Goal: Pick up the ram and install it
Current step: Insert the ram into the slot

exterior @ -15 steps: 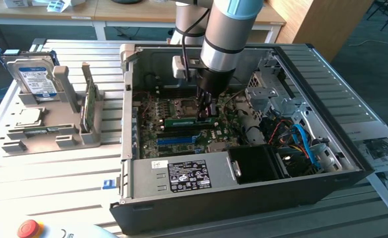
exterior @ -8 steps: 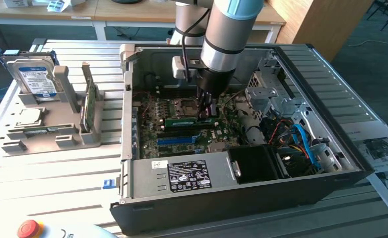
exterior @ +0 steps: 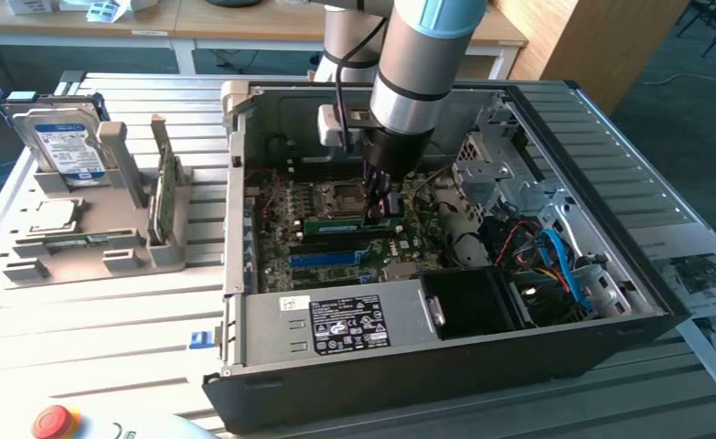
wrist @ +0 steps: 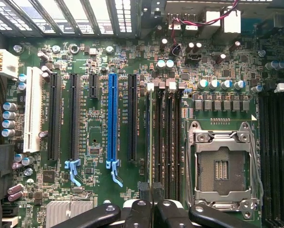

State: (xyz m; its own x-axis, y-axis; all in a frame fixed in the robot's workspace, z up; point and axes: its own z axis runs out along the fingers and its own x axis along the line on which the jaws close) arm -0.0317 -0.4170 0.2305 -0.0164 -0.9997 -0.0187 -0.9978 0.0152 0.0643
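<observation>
The ram (exterior: 347,222) is a thin green stick standing on edge in a memory slot beside the CPU socket (exterior: 343,194), inside the open computer case (exterior: 455,366). My gripper (exterior: 379,212) reaches straight down into the case, and its dark fingers are closed on the stick's end at the exterior view's right. In the wrist view my gripper (wrist: 151,192) points at the row of black memory slots (wrist: 163,142), its two fingertips (wrist: 143,190) almost together over the slot line.
A grey holder (exterior: 90,247) outside the case carries a blue-labelled hard drive (exterior: 62,137), a green card on edge (exterior: 163,187) and a CPU chip (exterior: 47,216). A power supply (exterior: 346,325), a fan and blue cables (exterior: 559,261) crowd the case. A blue expansion slot (wrist: 112,123) lies near the memory slots.
</observation>
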